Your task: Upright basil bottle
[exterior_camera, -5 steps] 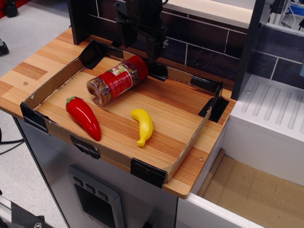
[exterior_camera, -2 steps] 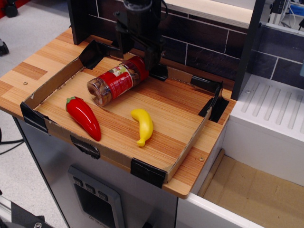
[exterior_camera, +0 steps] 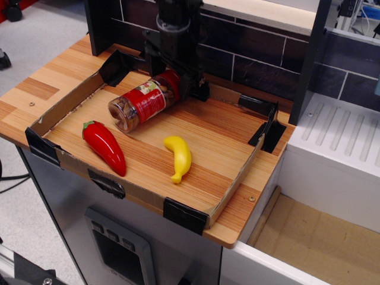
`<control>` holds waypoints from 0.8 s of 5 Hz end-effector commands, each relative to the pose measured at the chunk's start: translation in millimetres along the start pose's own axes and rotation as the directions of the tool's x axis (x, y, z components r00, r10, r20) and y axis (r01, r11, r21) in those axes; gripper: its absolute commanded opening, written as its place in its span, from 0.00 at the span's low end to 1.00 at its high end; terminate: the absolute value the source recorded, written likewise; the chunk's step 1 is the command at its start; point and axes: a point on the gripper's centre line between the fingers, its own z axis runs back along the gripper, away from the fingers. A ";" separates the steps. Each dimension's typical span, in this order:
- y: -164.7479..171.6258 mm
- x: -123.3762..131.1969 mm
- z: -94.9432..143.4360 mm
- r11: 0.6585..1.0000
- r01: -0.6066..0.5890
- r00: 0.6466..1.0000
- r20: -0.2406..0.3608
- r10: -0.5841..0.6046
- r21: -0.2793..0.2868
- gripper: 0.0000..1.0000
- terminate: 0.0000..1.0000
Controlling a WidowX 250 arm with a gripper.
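The basil bottle lies on its side inside the shallow cardboard tray that sits on the wooden table. Its clear base end points toward the tray's front-left, its red cap toward the back wall of the tray, and the red wrap label covers its middle; brownish contents show through the clear part.

The black gripper comes down from above right at the bottle's cap end. Its fingers straddle the cap — one dark finger stands on the right of the cap and the other on its left, behind it. The jaws are spread about as wide as the cap, but from this angle it is impossible to tell whether they press on the cap or merely stand beside it.

In front of the bottle and to its left, the glossy red chili pepper lies flat, near the bottle's base but apart from it. To the bottle's front-right the yellow banana lies on the tray floor — well apart from the bottle and from the pepper.
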 end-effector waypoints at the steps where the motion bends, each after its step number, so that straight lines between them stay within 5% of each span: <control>1: 1.2 14.7 4.4 0.999 0.000 0.999 0.032 -0.002 0.039 1.00 0.00; 2: 3.8 19.2 5.6 0.999 -0.005 0.998 0.063 0.001 0.054 1.00 0.00; 3: 10.0 24.7 20.0 0.996 -0.032 0.991 0.130 0.021 0.088 0.00 0.00; 4: 18.6 28.5 47.5 0.992 -0.038 0.980 0.200 0.013 0.122 0.00 0.00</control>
